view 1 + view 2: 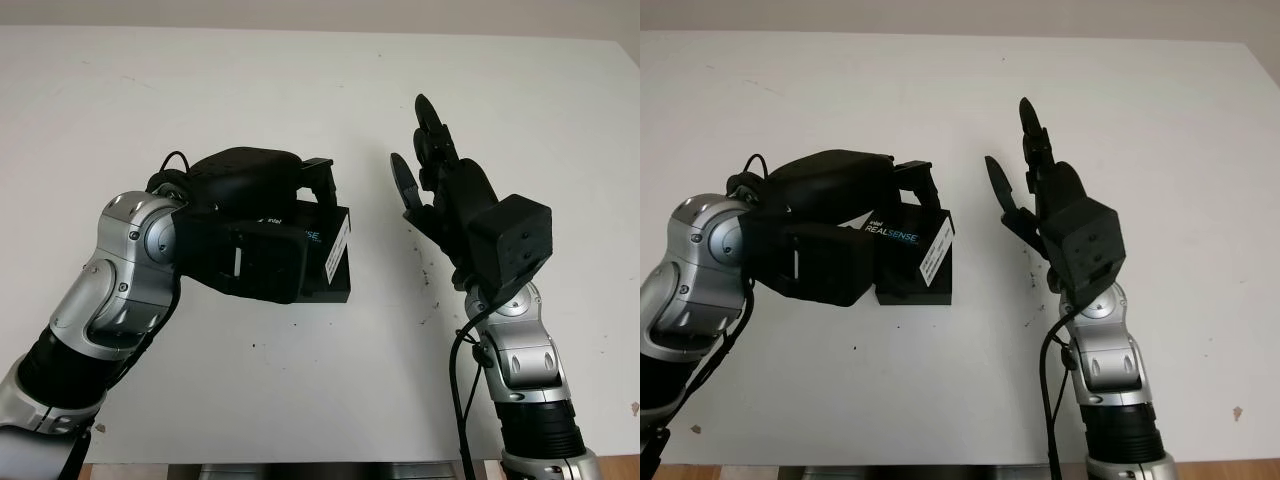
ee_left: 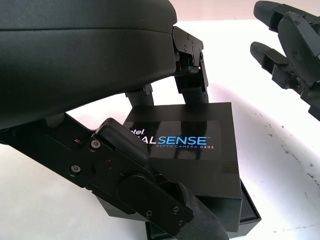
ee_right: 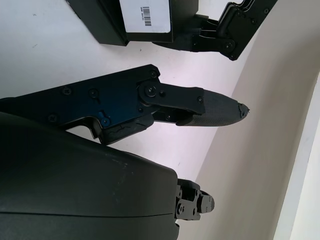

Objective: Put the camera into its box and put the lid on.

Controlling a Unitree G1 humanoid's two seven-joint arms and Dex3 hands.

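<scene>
The two head views look forward and down on the white counter (image 1: 300, 90) from slightly apart, sharing both arms and the black box (image 1: 915, 262); the left wrist camera sits close behind the left hand (image 2: 165, 125), facing along its fingers onto the lid (image 2: 185, 150), the right hand (image 2: 295, 45) beyond; the right wrist camera, close on the right hand's shell, faces the box's labelled end (image 3: 147, 15).

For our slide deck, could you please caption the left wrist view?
Left robot hand grips the lid over the box; right robot hand open nearby.
</scene>
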